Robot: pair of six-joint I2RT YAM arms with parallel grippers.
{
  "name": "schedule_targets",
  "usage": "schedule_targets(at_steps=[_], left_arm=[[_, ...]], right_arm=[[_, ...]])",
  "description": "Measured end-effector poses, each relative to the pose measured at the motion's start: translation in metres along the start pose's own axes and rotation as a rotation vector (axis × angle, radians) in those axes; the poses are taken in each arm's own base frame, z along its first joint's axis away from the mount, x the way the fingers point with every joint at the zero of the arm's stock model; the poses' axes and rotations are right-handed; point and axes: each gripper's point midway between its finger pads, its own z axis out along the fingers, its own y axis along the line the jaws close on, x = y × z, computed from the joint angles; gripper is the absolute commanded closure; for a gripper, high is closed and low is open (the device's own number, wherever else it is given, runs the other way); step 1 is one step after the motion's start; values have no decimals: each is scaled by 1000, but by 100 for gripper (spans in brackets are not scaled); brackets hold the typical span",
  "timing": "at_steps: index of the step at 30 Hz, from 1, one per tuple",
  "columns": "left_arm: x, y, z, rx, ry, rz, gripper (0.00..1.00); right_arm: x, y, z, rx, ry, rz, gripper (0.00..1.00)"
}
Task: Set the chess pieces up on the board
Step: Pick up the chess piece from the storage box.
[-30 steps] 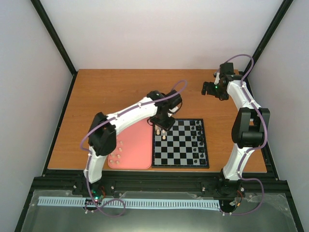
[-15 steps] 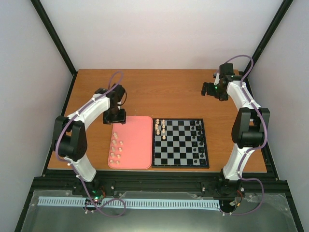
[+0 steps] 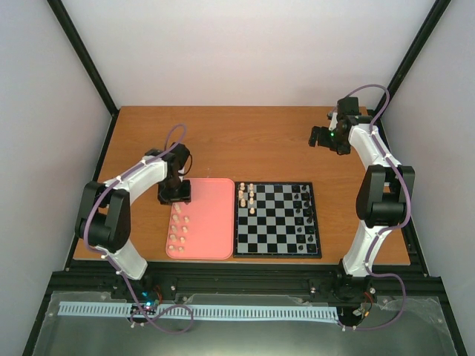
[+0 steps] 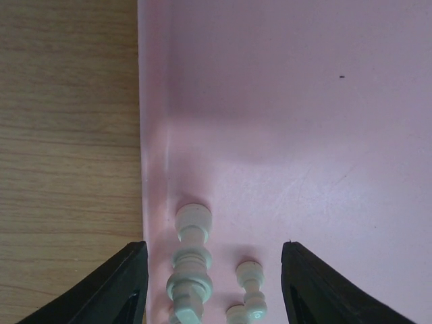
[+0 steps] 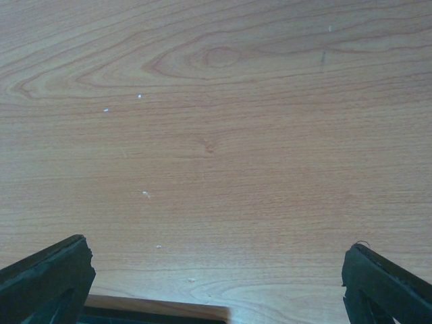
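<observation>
Wood table: left gripper back from board to tray, jaws part-open, empty, straddling pieces; some already on board, so next pickup prob. imminent; right gripper wide, idle over table.

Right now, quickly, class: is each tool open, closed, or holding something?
Left tool: open, empty, above chess pieces on the pink tray.
Right tool: open, empty, over the wooden table.
</observation>
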Motion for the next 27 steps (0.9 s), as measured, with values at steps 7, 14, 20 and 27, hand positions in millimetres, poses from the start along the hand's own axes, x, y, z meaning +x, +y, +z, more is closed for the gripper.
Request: schedule_targets(at_steps=[7,14,20,27], left_arm=[[2,3,7,-2,5,-11,49],[2,7,14,-9,11,-23,55],[3,9,23,-19,31,-23,65],[4,9,28,-25,46,-20,83]], right_arm=[[0,0,0,0,0,0,0],[1,0,1,1,3,1,0],[1,0,1,1,3,1,0],[1,-1,1,2,3,0,0]])
